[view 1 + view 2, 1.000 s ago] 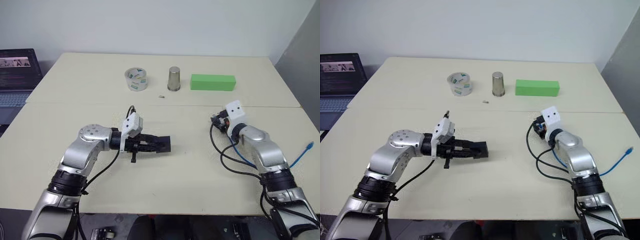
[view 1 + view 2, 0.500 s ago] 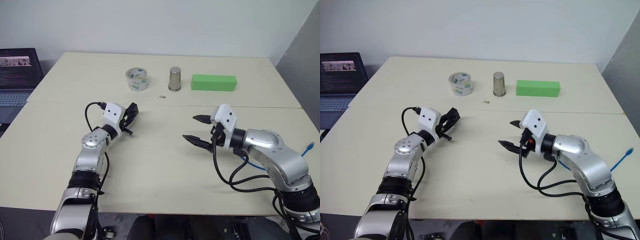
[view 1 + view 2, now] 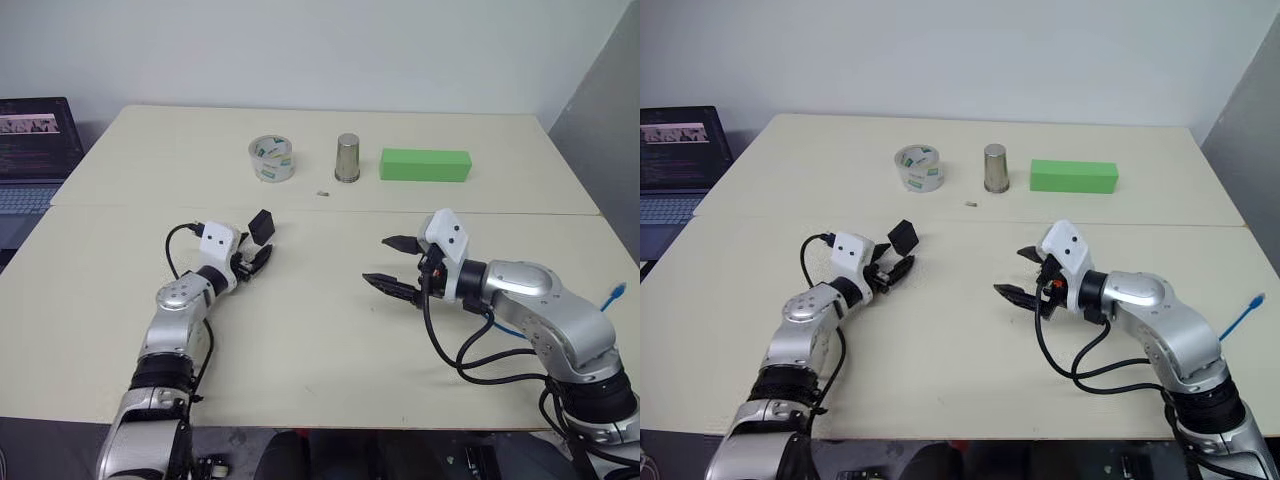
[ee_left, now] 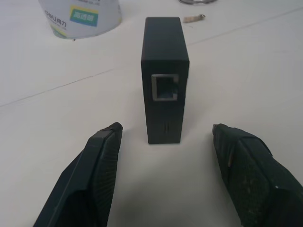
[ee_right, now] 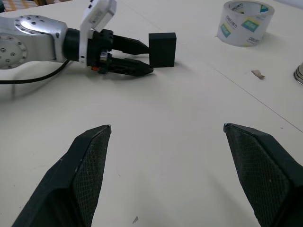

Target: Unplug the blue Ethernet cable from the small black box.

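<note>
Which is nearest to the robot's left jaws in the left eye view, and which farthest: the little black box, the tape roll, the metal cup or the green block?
From the left gripper, nearest first:
1. The small black box, standing on edge just beyond the open jaws.
2. The tape roll, farther back on the table.
3. The metal cup, to the right of the tape.
4. The green block, farthest right.

My two silver arms are showing over the table, each ending in a black gripper.
I'm seeing rounded metallic silver shells with black ribbed bands at the joints, a white boxy camera housing sitting on each wrist, and loose black cables looping off both. The left gripper [image 3: 259, 252] and right gripper [image 3: 391, 262] are each wearing two tapered black fingers [image 5: 89, 165] with a fine cross-hatched texture.
</note>
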Tool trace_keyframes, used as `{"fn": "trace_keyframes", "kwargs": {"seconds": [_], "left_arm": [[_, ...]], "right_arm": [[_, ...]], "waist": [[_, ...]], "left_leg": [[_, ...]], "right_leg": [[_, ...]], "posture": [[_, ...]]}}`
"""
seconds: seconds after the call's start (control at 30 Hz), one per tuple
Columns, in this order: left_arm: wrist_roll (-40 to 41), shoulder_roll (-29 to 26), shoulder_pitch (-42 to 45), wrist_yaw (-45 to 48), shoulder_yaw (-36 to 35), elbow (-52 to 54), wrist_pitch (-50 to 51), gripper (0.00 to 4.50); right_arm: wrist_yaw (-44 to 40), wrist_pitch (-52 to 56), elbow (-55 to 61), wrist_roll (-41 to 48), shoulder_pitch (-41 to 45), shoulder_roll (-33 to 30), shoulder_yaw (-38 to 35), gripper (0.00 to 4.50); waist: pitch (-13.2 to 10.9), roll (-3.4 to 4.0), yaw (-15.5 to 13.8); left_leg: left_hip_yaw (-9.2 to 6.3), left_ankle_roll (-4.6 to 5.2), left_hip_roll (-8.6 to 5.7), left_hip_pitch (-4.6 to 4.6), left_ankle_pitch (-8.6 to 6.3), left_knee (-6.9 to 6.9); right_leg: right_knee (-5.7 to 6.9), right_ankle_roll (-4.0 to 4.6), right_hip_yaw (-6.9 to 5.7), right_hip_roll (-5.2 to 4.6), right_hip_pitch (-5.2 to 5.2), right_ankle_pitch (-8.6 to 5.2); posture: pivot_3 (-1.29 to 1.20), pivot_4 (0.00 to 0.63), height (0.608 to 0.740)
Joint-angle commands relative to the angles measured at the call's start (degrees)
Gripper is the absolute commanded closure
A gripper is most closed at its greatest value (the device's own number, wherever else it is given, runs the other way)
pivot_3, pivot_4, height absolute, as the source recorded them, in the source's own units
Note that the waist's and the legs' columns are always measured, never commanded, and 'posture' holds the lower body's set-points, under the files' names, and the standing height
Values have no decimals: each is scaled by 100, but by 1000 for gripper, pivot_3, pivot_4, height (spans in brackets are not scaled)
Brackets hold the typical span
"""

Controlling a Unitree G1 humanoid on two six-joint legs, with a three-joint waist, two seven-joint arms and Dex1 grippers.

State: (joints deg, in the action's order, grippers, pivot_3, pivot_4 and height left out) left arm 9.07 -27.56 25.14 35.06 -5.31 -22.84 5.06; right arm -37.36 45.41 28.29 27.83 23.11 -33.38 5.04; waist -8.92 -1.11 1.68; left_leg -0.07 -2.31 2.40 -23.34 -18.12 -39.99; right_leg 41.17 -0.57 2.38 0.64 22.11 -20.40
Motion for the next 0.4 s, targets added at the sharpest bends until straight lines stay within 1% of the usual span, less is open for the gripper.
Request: {"fn": "trace_keyframes", "kwargs": {"seconds": [0.03, 0.1, 0.17, 0.27, 0.4], "left_arm": [[88, -487, -219, 423, 60, 1197, 553, 1326], [168, -783, -354, 602, 1, 1725, 915, 1326], [335, -966, -424, 785, -51, 2113, 1268, 1326], [752, -1185, -476, 1164, -140, 2569, 1696, 1326], [997, -1350, -479, 1390, -224, 2754, 1895, 1326]], "right_arm": [[90, 149, 470, 221, -294, -204, -599, 470], [112, 219, 532, 279, -582, -372, -1020, 470], [114, 233, 532, 310, -792, -506, -1296, 470], [136, 212, 466, 312, -1057, -663, -1573, 470], [174, 110, 356, 218, -1253, -737, -1663, 470]], "waist": [[0, 0, -8], [0, 0, -11], [0, 0, -11], [0, 1, -9], [0, 1, -8]], "left_leg": [[0, 0, -1, 0, 0, 0], [1, 0, -2, 0, 0, 0], [0, 0, -2, 0, 0, 0], [1, 0, -2, 2, 0, 1], [2, 1, -2, 3, 0, 1]], "right_leg": [[-1, 0, 1, -1, 0, 0], [-1, 0, 3, -1, -2, 0], [-3, 0, 3, -1, -3, 0], [-1, 0, 4, 0, -4, 0], [0, 0, 5, 2, -4, 0]], "posture": [[0, 150, 740], [0, 150, 740], [0, 150, 740], [0, 150, 740], [0, 150, 740]]}}
